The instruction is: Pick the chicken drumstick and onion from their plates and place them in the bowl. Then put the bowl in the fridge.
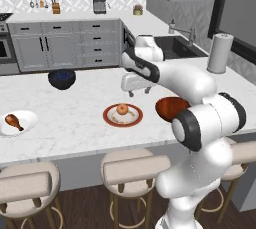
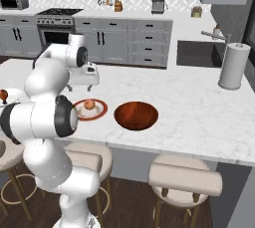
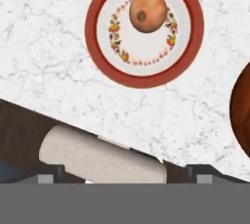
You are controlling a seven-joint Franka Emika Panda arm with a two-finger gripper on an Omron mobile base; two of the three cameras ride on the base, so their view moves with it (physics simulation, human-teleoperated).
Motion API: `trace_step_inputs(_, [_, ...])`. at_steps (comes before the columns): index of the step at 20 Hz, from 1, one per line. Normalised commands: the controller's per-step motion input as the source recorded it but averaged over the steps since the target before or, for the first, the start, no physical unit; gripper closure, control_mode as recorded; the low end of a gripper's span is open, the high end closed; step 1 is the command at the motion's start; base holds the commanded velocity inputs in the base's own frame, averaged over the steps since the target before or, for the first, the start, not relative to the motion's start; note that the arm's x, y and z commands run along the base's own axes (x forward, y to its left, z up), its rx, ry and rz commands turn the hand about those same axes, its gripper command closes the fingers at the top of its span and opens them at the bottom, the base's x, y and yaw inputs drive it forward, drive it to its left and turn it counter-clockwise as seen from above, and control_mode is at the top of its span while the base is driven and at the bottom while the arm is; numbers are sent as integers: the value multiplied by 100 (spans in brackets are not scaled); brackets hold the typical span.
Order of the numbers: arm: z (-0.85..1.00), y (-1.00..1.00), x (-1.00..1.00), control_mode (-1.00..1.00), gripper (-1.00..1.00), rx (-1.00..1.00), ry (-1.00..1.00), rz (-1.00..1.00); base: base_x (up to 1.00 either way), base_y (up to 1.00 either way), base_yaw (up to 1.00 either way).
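Onion [image 3: 148, 11], round and tan-orange, is sitting on the cream plate [image 3: 188, 30] with a wide red-brown rim on the white marble tabletop [image 3: 58, 66]. Glossy reddish-brown bowl [image 2: 136, 115] is lying just beside it. Fingers [image 3: 49, 173] are standing wide open above, holding nothing.

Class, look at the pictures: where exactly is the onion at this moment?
The onion sits on the red-rimmed plate on the marble counter, just left of the reddish-brown bowl in the left base view, off-centre toward the plate's rim in the hand view.
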Motion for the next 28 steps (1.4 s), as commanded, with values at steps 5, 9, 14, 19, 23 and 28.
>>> trace_step_inputs(5, [-74, 20, 100, -100, -100, -4, 22, 8, 0, 0, 0])
trace_step_inputs(9, [-15, 17, 82, -100, -100, -7, 1, 2, 0, 0, 0])
trace_step_inputs(14, [-38, 0, 37, -100, -100, -1, -4, 0, 0, 0, 0])
trace_step_inputs(19, [-70, -7, -19, -100, -100, 1, -20, 0, 0, 0, 0])
trace_step_inputs(23, [-60, -3, -42, -100, -100, 2, -44, -1, 0, 0, 0])
trace_step_inputs(28, [-31, -4, 17, -100, -100, 12, -34, 0, 0, 0, 0])
